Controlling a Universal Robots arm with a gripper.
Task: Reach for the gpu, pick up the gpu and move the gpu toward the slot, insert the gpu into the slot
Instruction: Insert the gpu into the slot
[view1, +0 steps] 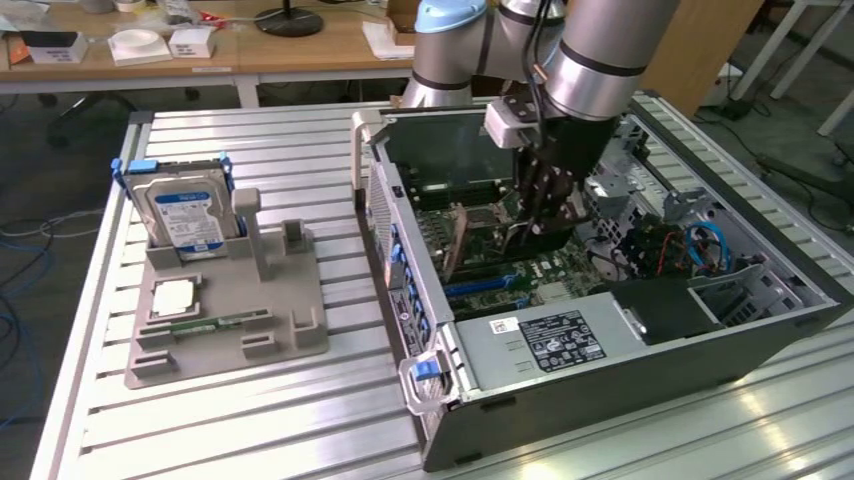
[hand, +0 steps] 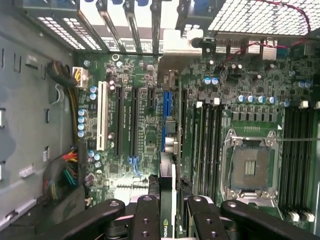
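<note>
Hand (hand: 172, 202) pinches the gpu (hand: 169, 172) edge-on between both fingers, inside the open computer case (view1: 601, 340). Card hangs over the motherboard (hand: 250, 107), long axis apparently in line with the blue slot (hand: 166, 107) below.

A slatted metal desk (view1: 267, 420) spreads beneath and around the claw (view1: 534, 235). Bright glare (view1: 767, 405) lies on its slats nearer the camera than the claw, toward the exterior view's right. Beyond the claw stands a wood-topped desk (view1: 307, 55) carrying white boxes (view1: 191, 42) and a round black stand base (view1: 290, 20). Well off from the claw at the exterior view's left, grey floor (view1: 54, 140) shows, with blue cables (view1: 11, 330) lying on it. White table legs (view1: 801, 45) stand beyond the claw at the right.
</note>
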